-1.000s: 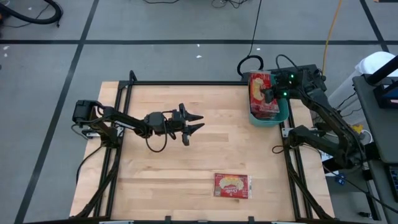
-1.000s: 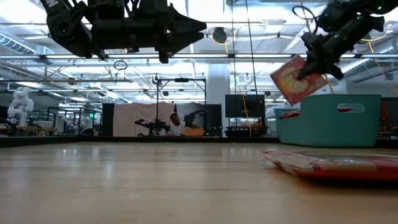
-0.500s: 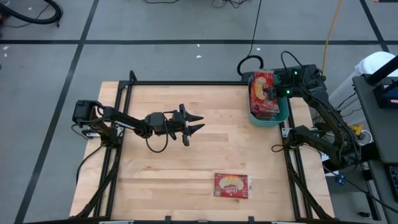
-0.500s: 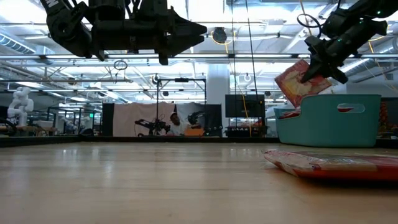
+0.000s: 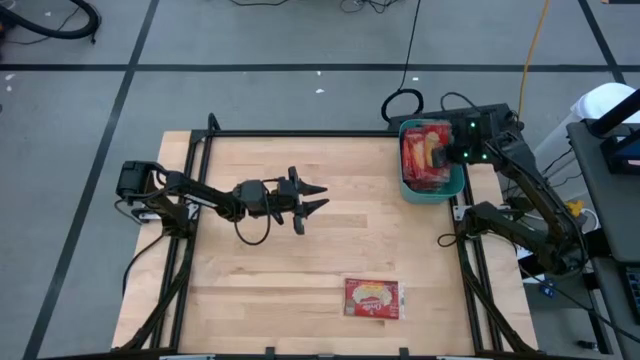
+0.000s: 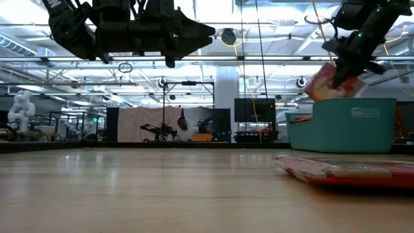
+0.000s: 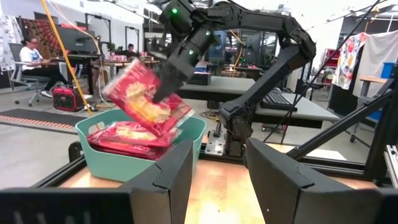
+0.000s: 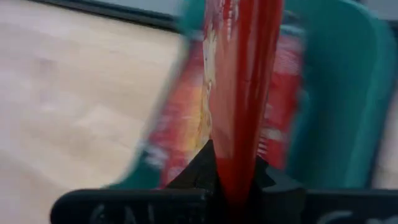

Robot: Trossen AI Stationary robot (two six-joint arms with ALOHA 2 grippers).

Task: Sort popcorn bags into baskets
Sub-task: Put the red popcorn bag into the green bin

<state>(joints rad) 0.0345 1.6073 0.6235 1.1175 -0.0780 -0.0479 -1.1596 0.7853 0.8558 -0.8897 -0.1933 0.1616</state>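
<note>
Table [image 5: 250, 260]: wood. Teal bin [image 5: 455, 186] sits at the far right corner, red bags piled inside. My right gripper [image 5: 445, 152] hangs over the bin, clamped on a bag [image 7: 144, 99], tilted, red with yellow picture. Another bag [image 5: 372, 298] lies flat near the front edge. My left gripper [image 5: 312, 197] hovers mid-table, fingers apart, empty.

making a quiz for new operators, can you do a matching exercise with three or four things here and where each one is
Things:
1. right gripper
2. left gripper
3. lone popcorn bag
4. teal basket

Places or states:
a. flat on the table's near edge
b. open, above the table's middle
c. back right corner, holding several bags
d. shut on a held popcorn bag above the bin

Pairs: 1-d, 2-b, 3-a, 4-c
</note>
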